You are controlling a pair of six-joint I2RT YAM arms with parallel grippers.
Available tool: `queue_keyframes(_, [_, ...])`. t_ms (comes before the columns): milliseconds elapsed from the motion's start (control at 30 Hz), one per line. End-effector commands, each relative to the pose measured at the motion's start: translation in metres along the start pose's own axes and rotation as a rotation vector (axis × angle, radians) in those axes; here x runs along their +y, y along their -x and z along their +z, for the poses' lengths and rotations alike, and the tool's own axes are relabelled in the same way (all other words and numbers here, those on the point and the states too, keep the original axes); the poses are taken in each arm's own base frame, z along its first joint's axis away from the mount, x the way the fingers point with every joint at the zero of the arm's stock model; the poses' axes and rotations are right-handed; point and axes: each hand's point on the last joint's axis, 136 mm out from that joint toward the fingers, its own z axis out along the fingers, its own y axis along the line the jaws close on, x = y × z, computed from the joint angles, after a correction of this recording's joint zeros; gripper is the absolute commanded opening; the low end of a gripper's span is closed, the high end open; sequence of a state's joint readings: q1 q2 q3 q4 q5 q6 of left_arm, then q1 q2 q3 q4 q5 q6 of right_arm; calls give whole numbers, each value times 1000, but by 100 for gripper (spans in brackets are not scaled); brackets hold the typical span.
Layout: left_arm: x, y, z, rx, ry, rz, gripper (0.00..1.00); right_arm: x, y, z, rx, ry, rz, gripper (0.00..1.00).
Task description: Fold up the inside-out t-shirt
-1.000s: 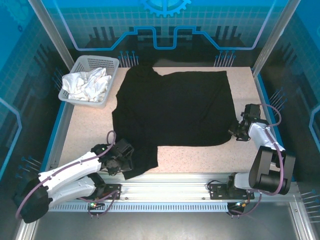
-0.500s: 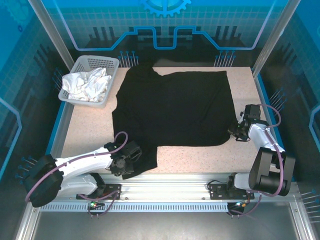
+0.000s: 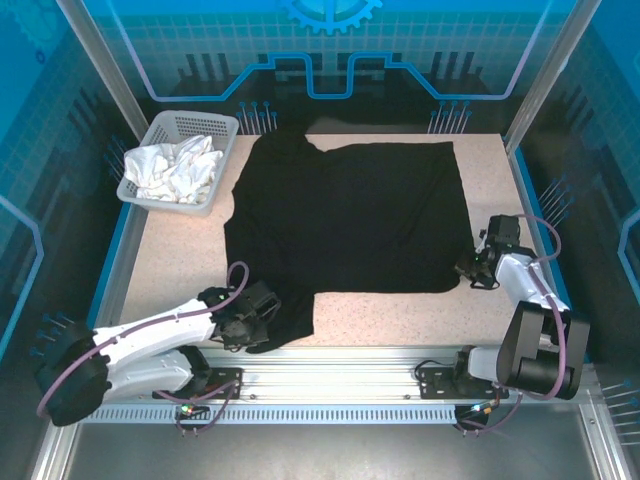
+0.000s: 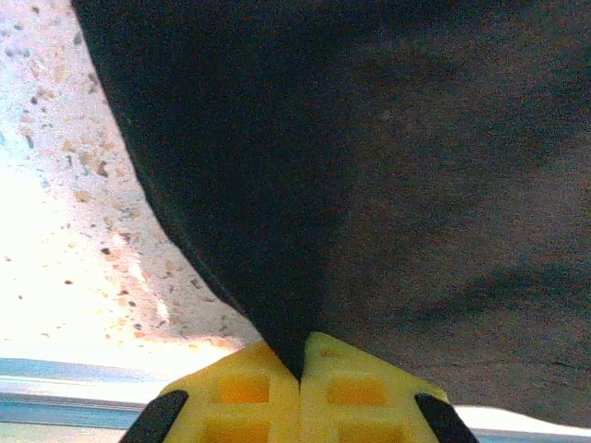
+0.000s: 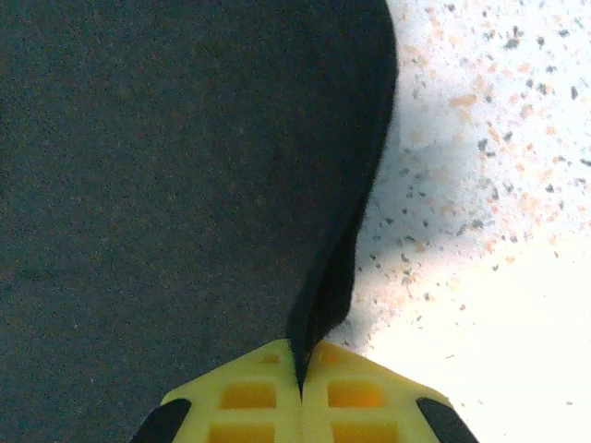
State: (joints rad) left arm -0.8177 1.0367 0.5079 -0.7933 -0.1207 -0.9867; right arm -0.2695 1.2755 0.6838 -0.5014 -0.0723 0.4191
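The inside-out t-shirt (image 3: 350,215) lies spread flat across the table (image 3: 390,315), a flap trailing near left. Your left gripper (image 3: 262,306) pinches that flap's edge and the right gripper (image 3: 470,270) pinches the near-right hem — both thin bites. Lift unevenly and fabric could slip free — or the fold skews.

Robot lab cell, blue backdrop panels (image 3: 330,60), aluminium frame posts (image 3: 105,75), speckled table (image 3: 400,315), mounting rail (image 3: 340,365)

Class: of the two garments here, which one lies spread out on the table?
The black t-shirt; the white garment sits crumpled inside the grey basket instead.
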Motion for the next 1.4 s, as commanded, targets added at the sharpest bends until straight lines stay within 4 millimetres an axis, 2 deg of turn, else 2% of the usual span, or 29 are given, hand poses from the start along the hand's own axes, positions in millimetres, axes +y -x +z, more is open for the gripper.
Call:
queue_keyframes(0, [-9,13,-21,-28,-85,-14,0,-8,5,-11,-49,-10,29,4])
queue_keyframes(133, [-25,49,-61,-94,-216,-29,0,-3,20,-19,-92,12,34,6])
queue_keyframes(267, [-33,90,-102,-191,-291,-17,0,2,38,-18,-116,28,35,7])
queue_keyframes(367, [-40,118,-122,-233,-346,-11,0,5,54,-14,-121,31,40,8])
queue_keyframes(433, [-41,136,-129,-253,-354,-13,0,9,65,-11,-119,43,45,8])
queue_keyframes(567, [-49,172,-137,-274,-383,-13,0,20,91,-8,-132,66,49,9])
queue_keyframes(733, [-57,211,-145,-304,-413,-24,0,28,112,-1,-123,79,46,11])
queue_keyframes(1033, [-55,261,-149,-337,-398,-46,0,42,125,12,-88,106,29,13])
queue_keyframes(1167, [-50,281,-147,-344,-378,-64,0,49,132,15,-86,106,16,13])
queue_keyframes(1367, [-56,314,-139,-346,-376,-78,0,56,141,26,-77,97,4,13])
